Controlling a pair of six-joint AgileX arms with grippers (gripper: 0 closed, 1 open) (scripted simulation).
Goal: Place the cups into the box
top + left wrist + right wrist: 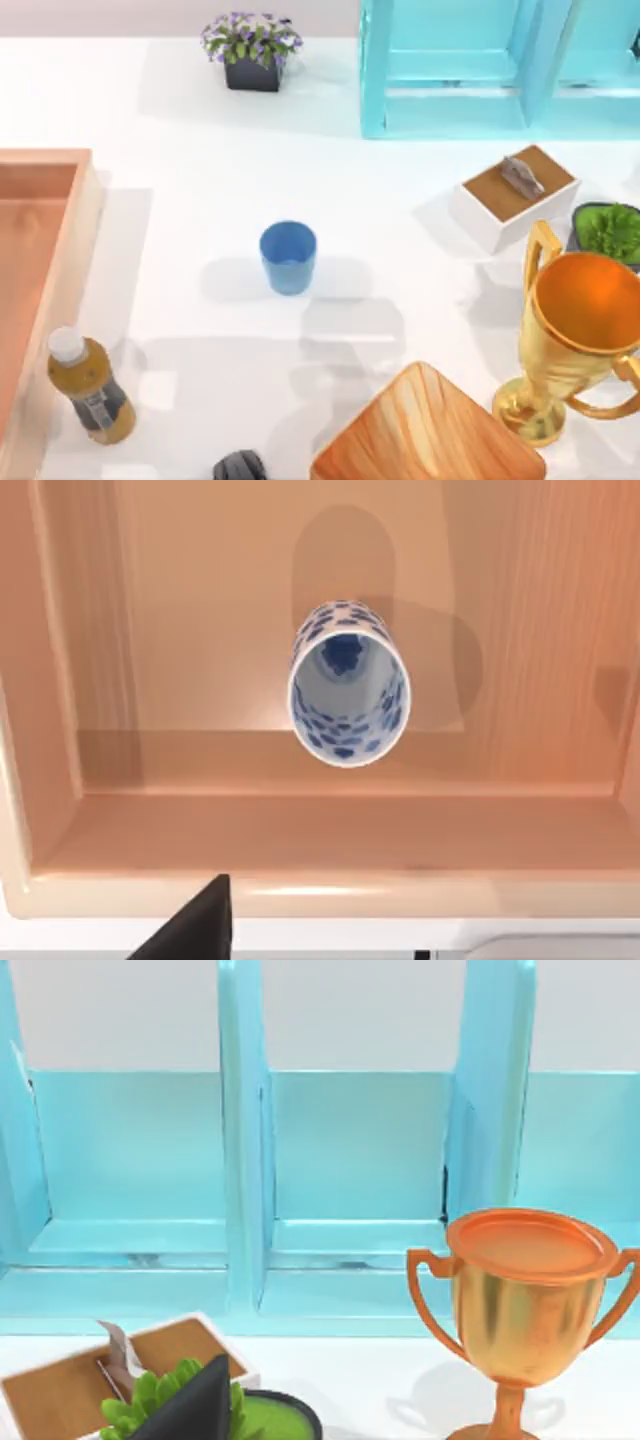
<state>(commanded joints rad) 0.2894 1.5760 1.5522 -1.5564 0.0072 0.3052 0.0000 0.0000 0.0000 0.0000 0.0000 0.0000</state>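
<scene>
A rendered tabletop test scene, this: a plain white worktop (400, 200) strewn with unrelated props, a potted flower (251, 48) and turquoise shelf (480, 70) along its far edge, a gold trophy (575, 330) at its right edge.

Black, wedge-shaped gripper finger (195, 925)

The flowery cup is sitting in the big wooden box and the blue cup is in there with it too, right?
Not quite. The flowery cup is in the big wooden box, as the left wrist view shows, but the blue cup isn't with it. The top view shows it standing on the white table, to the right of the box.
</scene>
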